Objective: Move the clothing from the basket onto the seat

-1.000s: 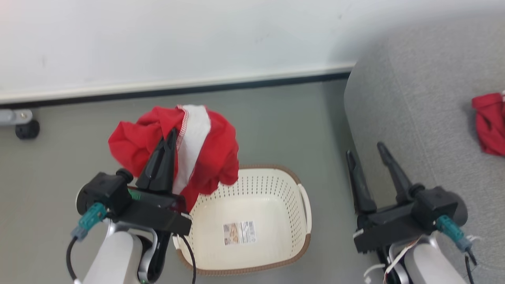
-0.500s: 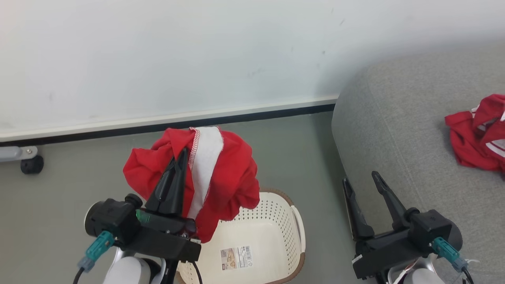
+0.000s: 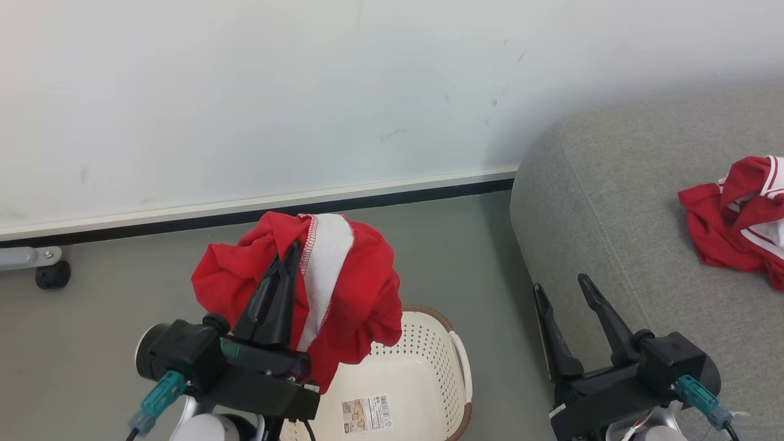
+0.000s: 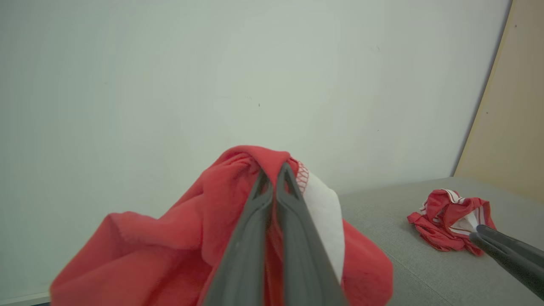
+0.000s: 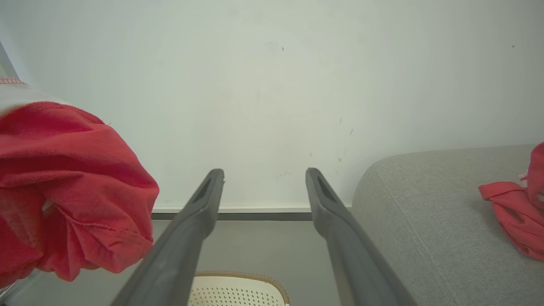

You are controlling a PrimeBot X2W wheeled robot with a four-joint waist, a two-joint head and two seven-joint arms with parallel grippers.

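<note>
My left gripper (image 3: pixel 288 260) is shut on a red garment (image 3: pixel 349 288) with a white band, held up in the air above the cream perforated basket (image 3: pixel 422 373). The same garment (image 4: pixel 170 238) drapes over those fingers in the left wrist view. The basket's base shows a barcode sticker (image 3: pixel 365 413) and no clothing. A second red garment with white stripes (image 3: pixel 732 223) lies on the grey seat (image 3: pixel 588 202) at the right. My right gripper (image 3: pixel 560 288) stands open over the seat's near edge, holding nothing.
A white wall with a white and black baseboard (image 3: pixel 380 196) runs behind the grey floor. A black caster on a grey bracket (image 3: pixel 52 274) sits at the far left by the wall. The seat's rounded corner (image 5: pixel 382 170) rises just beyond my right gripper.
The camera has tilted up, so the basket and floor slide down the picture and more of the seat shows. The held garment rides slightly higher over the basket.
</note>
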